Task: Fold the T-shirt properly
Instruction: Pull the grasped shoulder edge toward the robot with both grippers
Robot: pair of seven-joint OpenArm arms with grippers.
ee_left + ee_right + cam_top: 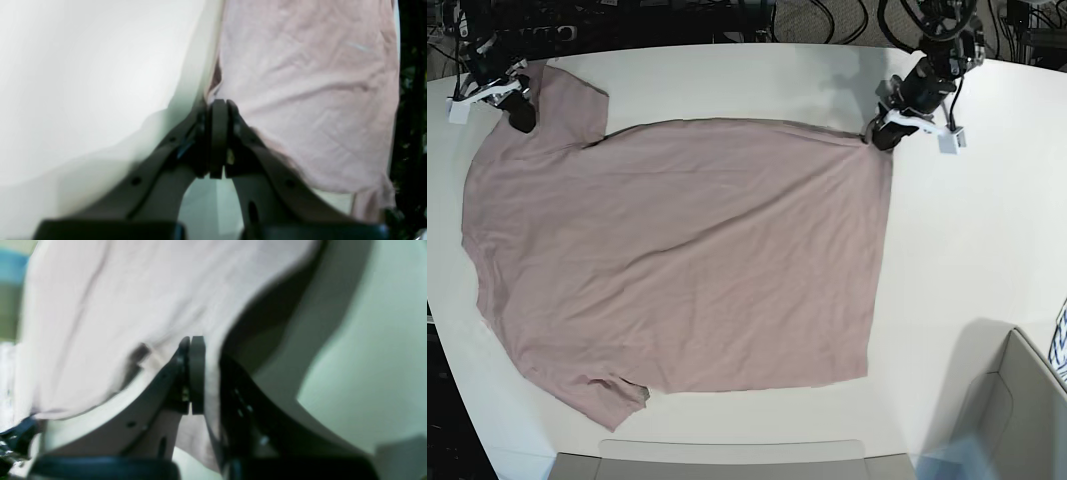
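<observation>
Base view: both grippers' jaws pinch the T-shirt's [697, 250] edge.

You had a plain dusty pink-mauve T-shirt [687, 260] on a white tabletop [987, 240], beside a grey bin [1017, 410] and a blue-and-white patterned item [1059, 340].

The pink T-shirt [687, 250] spreads over the worktop [967, 260]; a grey bin [1017, 410] sits at four o'clock.
</observation>
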